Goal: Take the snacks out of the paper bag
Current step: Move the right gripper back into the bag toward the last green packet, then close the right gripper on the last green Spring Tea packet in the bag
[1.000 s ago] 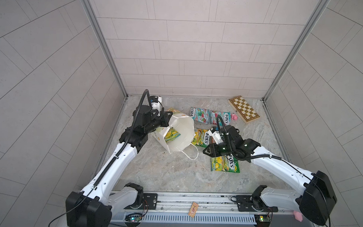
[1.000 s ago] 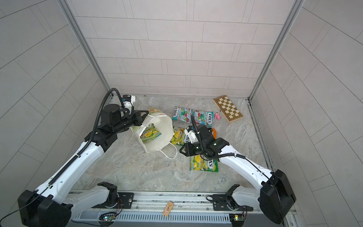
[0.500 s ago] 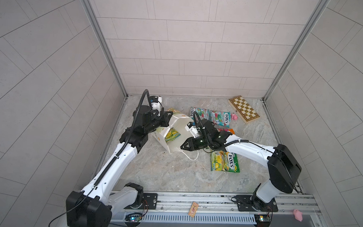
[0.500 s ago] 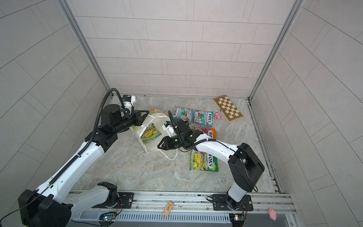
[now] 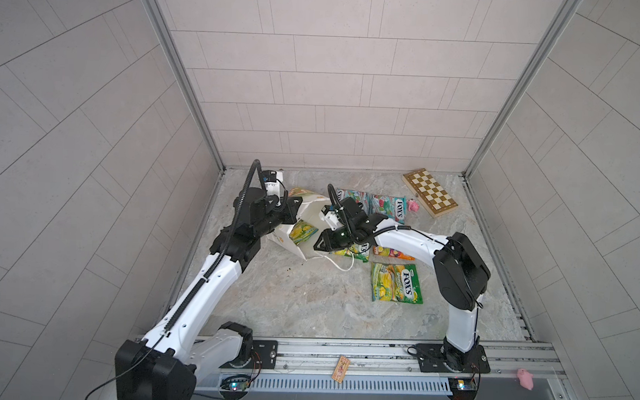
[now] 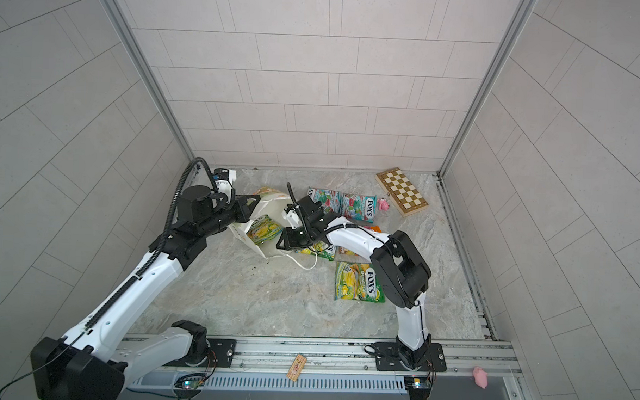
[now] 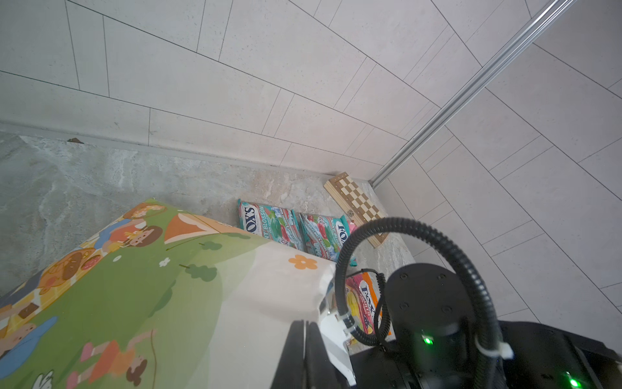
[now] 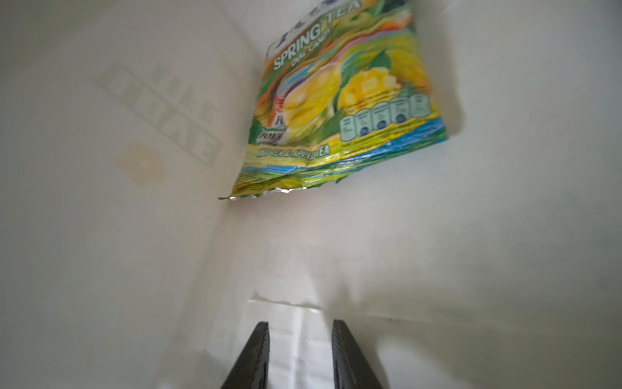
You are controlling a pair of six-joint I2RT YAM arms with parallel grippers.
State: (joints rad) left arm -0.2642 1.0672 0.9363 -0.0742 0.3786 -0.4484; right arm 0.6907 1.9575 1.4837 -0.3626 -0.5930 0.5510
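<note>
The bag (image 5: pixel 310 217) lies tipped on the floor (image 5: pixel 307 299), its mouth facing the right arm; the left gripper (image 7: pixel 304 331) has its jaws pressed together on the bag's rim; the right gripper (image 8: pixel 299 325) sits inside the mouth, jaws slightly spread with nothing between them; a green-yellow packet (image 8: pixel 343 111) lies deeper in the bag, apart from the fingertips; teal packets (image 5: pixel 389 209) and an orange-pink packet (image 5: pixel 391 253) lie outside.
</note>
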